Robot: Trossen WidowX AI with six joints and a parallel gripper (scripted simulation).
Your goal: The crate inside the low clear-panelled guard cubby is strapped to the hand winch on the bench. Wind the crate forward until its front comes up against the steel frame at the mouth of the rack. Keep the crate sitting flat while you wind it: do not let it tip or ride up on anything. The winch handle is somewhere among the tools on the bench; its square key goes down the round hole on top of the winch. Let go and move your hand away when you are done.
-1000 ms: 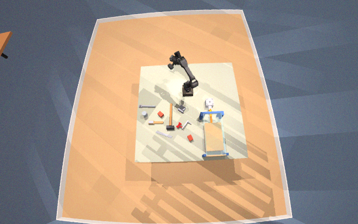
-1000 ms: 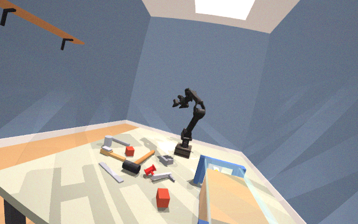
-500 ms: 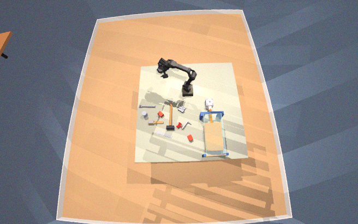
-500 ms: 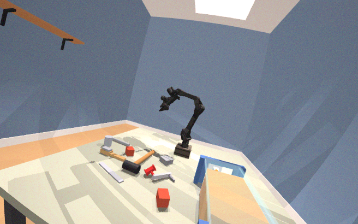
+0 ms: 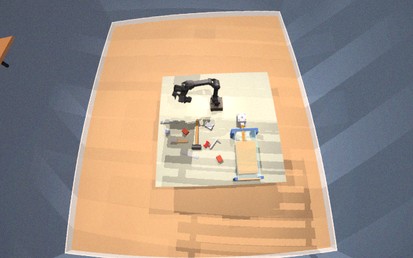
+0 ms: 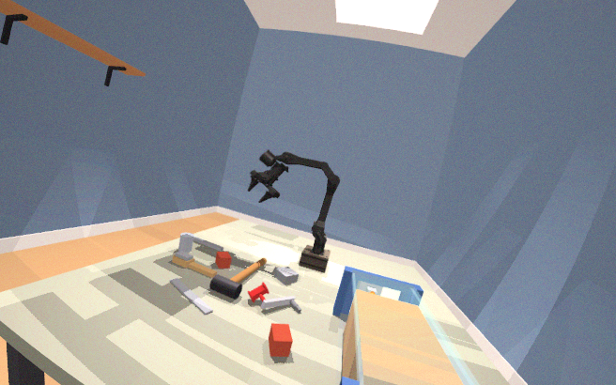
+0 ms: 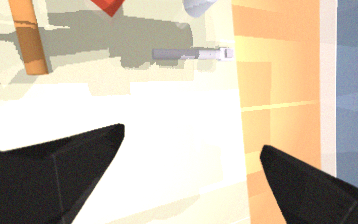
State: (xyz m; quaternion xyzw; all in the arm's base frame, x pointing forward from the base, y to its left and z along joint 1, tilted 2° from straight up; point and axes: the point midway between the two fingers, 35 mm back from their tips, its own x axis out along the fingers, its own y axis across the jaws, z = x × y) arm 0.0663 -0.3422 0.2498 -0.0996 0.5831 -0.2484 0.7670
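The tan crate sits flat inside the clear-panelled cubby, with a gap between its front and the blue frame at the winch end. An orange strap runs from it to the white winch. A grey bent crank lies on the bench beside a red spool-shaped knob; whether they are joined is unclear. My gripper is open and empty, high above the bench's back left, away from crank and winch.
A black-headed mallet, red blocks, a brush-like tool, a grey strip, a grey wedge-like block and a grey wrench-like tool lie left of the cubby.
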